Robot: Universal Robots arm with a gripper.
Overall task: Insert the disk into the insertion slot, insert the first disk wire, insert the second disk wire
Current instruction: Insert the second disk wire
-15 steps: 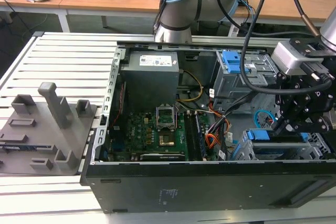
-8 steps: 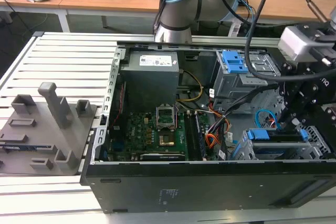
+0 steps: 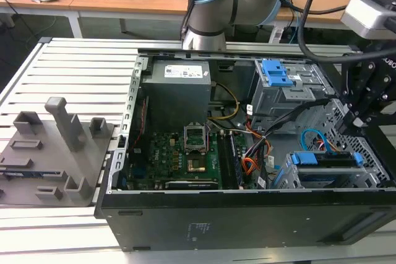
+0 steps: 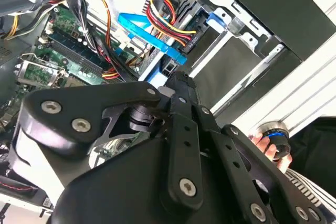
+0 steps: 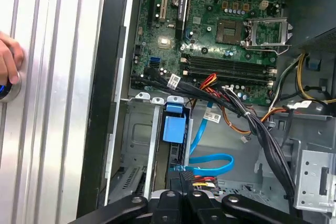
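Note:
The disk [image 3: 328, 160] lies in the insertion slot [image 3: 289, 180], its blue carrier [image 5: 174, 128] showing at the bay's mouth. The first disk wire [image 4: 165, 19], a red, yellow and black bundle, ends in a dark plug seated at the disk's rear edge [image 5: 202, 183]. The second disk wire [image 5: 210, 163], a flat light-blue cable, loops back to the disk's rear edge. There its end sits right beside the first plug. In the second wrist view the blue cable [image 4: 147, 32] runs down to the disk. My gripper [image 3: 359, 119] hangs over the disk's rear end.
The open computer case holds a motherboard [image 3: 179, 153], a power supply [image 3: 179, 88] and a taller cage with a blue latch [image 3: 276, 73]. Black cable bundles [image 5: 252, 119] cross near the bay. A person's hand [image 5: 8, 59] rests on a round button on the slatted table.

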